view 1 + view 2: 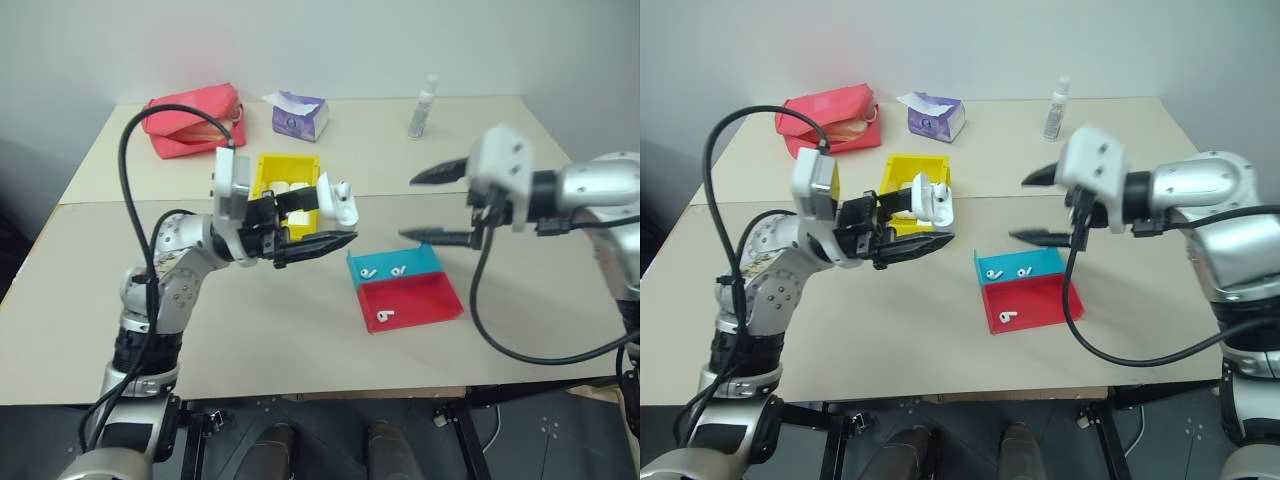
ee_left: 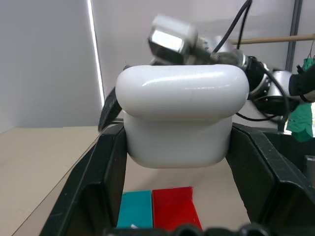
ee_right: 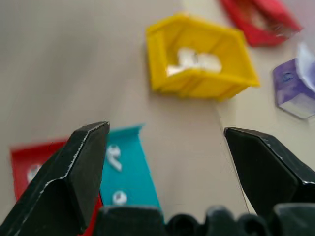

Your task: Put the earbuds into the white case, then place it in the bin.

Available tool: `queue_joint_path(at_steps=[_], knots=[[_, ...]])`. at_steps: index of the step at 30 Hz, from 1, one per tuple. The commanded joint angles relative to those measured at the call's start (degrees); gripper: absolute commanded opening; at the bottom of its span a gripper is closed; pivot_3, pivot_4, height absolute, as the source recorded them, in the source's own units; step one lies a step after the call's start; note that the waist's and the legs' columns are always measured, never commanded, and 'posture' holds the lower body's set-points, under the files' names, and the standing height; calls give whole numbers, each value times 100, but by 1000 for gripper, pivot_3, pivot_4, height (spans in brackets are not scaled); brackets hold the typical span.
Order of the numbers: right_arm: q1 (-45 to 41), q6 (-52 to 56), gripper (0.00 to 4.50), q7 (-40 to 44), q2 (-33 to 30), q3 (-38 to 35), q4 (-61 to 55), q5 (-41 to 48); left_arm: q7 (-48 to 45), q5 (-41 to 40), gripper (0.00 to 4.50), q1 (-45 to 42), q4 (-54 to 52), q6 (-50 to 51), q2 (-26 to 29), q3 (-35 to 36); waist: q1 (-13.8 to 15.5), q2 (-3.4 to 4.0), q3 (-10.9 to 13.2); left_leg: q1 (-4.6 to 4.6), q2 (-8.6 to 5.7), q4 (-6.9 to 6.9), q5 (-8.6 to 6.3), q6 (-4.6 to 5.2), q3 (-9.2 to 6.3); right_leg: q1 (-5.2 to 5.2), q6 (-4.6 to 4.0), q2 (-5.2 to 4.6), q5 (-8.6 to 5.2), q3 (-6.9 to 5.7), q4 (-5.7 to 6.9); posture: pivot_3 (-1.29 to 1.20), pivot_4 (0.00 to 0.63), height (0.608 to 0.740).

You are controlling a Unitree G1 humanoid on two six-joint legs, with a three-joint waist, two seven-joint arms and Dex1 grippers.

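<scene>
The white case [image 1: 933, 203], lid flipped up, is pinched in the left gripper [image 1: 923, 222] above the table [image 1: 300, 340] in front of the yellow bin [image 1: 268, 170], apparently presented for loading, while the right gripper [image 1: 432, 206], fingers spread and empty, hovers over the earbuds [image 1: 397, 271] in the blue tray [image 1: 425, 260] and red tray [image 1: 425, 300].

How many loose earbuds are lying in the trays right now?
3: two earbuds in the blue tray, at and, and one in the red tray. Others may be hidden inside the held case.

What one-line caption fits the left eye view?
Left gripper holds the open white case above the table while the open right gripper nears the blue tray.
</scene>
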Motion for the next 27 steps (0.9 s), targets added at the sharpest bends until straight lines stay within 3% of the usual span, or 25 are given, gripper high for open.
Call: queue_joint_path(at_steps=[1,4,6,13,17,27], knots=[[-600,-1216,4346,598,210,364,808,-738,132,-164,2768,42,-332,44,95,193,-14,0,0,0,0,0,0,0,0,1,0,0,0,0,-1,0,150,740],[-1279,-2580,3773,798,696,1019,2155,-1686,254,-211,2768,106,-436,102,104,235,-55,0,0,2,0,-1,0,-1,0,2,0,-1,0,0,-3,0,150,740],[-1624,-3131,3146,1049,971,1288,2917,-1999,298,-236,2768,154,-517,132,107,241,-49,-1,0,2,1,-3,3,-5,-1,0,0,0,0,-1,-8,0,150,740],[-2219,-5194,3146,938,1567,1813,4837,-2963,457,-322,2768,279,-685,182,182,263,-45,0,1,-3,-4,-6,3,-6,-8,-1,-1,-5,0,-4,-10,0,150,740],[-2514,-6292,3146,70,1830,2004,5760,-3673,539,-355,2768,310,-754,210,192,273,-56,1,1,2,-1,-6,7,-13,-8,-2,-1,-3,0,-3,-8,0,150,740],[-2853,-6913,3146,-726,2106,2211,6703,-4515,658,-410,2768,395,-897,236,201,288,-120,2,1,4,0,-11,9,-16,-8,-1,-1,0,0,-2,-3,0,150,740]])
